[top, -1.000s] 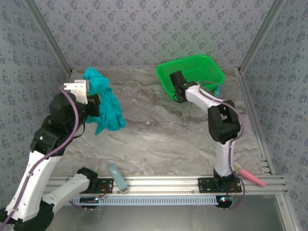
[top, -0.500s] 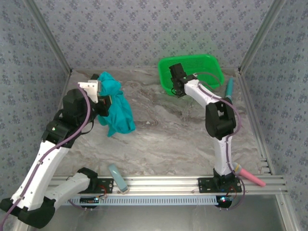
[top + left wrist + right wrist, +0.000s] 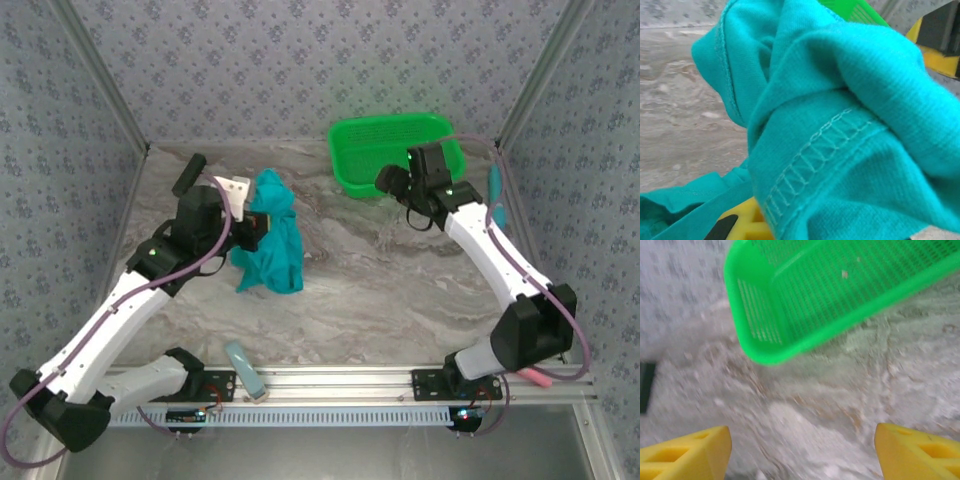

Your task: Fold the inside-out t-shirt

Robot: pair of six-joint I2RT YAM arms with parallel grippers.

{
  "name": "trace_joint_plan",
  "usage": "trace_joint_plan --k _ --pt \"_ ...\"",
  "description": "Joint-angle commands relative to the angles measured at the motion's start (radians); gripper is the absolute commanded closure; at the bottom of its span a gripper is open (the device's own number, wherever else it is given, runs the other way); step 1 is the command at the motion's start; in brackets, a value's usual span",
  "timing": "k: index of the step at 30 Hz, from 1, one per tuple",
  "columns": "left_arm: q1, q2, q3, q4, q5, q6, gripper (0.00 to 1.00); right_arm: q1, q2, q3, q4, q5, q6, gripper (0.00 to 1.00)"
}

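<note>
**My left gripper point(image 3: 258, 224) is pinched shut on the bunched t-shirt point(image 3: 276, 248); the right is spread and empty.**
The shirt hangs crumpled over the left-middle of the table point(image 3: 400, 290), well apart from the green basket point(image 3: 392, 150). My right gripper point(image 3: 390, 181) hovers beside that basket. I should lower the cloth onto bare table, then catch a free edge with the right and spread it flat.

tbl point(image 3: 400, 290): marbled grey | on it: grn mesh basket point(image 3: 380, 145), far R

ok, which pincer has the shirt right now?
The left pincer: shut on the bunched teal t-shirt. The right pincer is open and empty, near the green basket.
</note>
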Motion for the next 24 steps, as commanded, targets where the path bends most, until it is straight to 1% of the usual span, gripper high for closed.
trace_joint_plan --k 1,5,7,9,12,18,19,20,22,24 --pt "-0.076 0.035 0.031 0.078 0.026 0.009 1.0 0.035 -0.054 -0.083 -0.065 -0.094 -0.205 0.23" --pt "-0.164 0.103 0.027 0.123 0.02 0.021 1.0 0.095 -0.132 -0.174 -0.045 -0.073 -0.23 0.23" --pt "-0.187 0.146 0.021 0.146 0.018 0.003 1.0 0.104 -0.147 -0.185 -0.051 -0.018 -0.198 0.23" --pt "-0.197 0.186 0.007 0.179 0.029 -0.025 1.0 0.101 -0.151 -0.194 -0.045 -0.002 -0.172 0.23" --pt "-0.2 0.228 -0.034 0.248 0.059 -0.068 1.0 0.104 -0.153 -0.207 -0.023 -0.054 -0.17 0.23" --pt "-0.202 0.273 -0.053 0.254 0.07 -0.091 0.99 0.114 -0.189 -0.254 0.008 -0.096 -0.203 0.23" --pt "-0.201 0.275 -0.053 0.252 0.07 -0.092 0.98 0.115 -0.194 -0.264 0.013 -0.104 -0.208 0.23" --pt "-0.201 0.276 -0.051 0.247 0.071 -0.092 0.94 0.114 -0.199 -0.269 0.015 -0.112 -0.213 0.23" --pt "-0.201 0.274 -0.05 0.239 0.07 -0.09 0.8 0.119 -0.214 -0.284 0.031 -0.151 -0.242 0.23" --pt "-0.201 0.27 -0.05 0.236 0.062 -0.085 0.74 0.13 -0.23 -0.305 0.056 -0.182 -0.278 0.23"
